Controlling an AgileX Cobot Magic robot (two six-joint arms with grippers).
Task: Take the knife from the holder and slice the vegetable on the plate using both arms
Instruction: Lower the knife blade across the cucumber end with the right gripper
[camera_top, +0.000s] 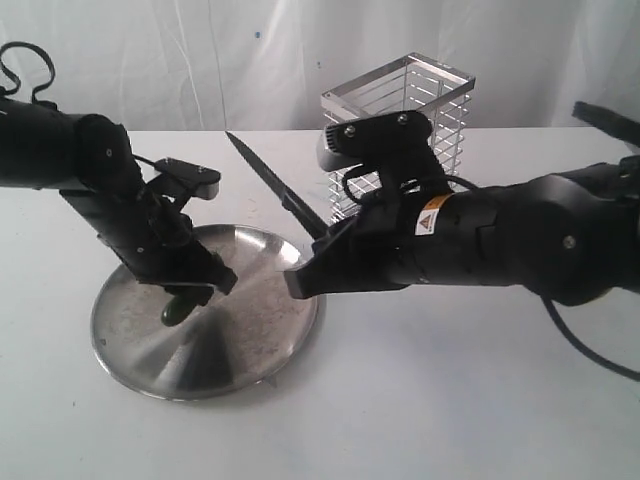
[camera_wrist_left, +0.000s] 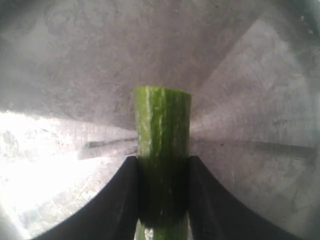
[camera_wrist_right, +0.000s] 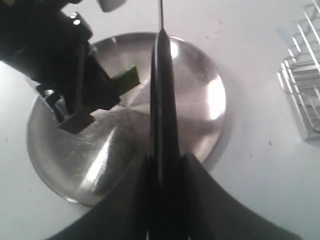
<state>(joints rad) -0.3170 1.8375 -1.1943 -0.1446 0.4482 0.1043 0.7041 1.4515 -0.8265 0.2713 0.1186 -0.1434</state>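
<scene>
**Knife in hand, vegetable pinned: line up the cut**

In the exterior view the left tool (camera_top: 195, 292) sits centre-left over the plate (camera_top: 250, 335). Its jaws are clenched on both sides of the vegetable (camera_top: 178, 313), and the left wrist view shows the cut end jutting free beyond them. I cannot tell whether the vegetable rests on the steel.

The right tool (camera_top: 302, 280), at centre frame, grasps the knife (camera_top: 265, 175) by its handle. The blade slants toward the upper middle of the frame, well apart from the vegetable. The holder (camera_top: 440, 110) stands behind it on the worktop (camera_top: 450, 400).

The step in hand looks to be bringing blade to vegetable. To do it well:
- Tip the point down and set the edge square across the free end.
- Keep the blade clear of the left jaws.
- Hold the left grip firm, since the round, glossy piece would likely roll or skid on the slick plate.
- Press down steadily rather than chopping.
</scene>
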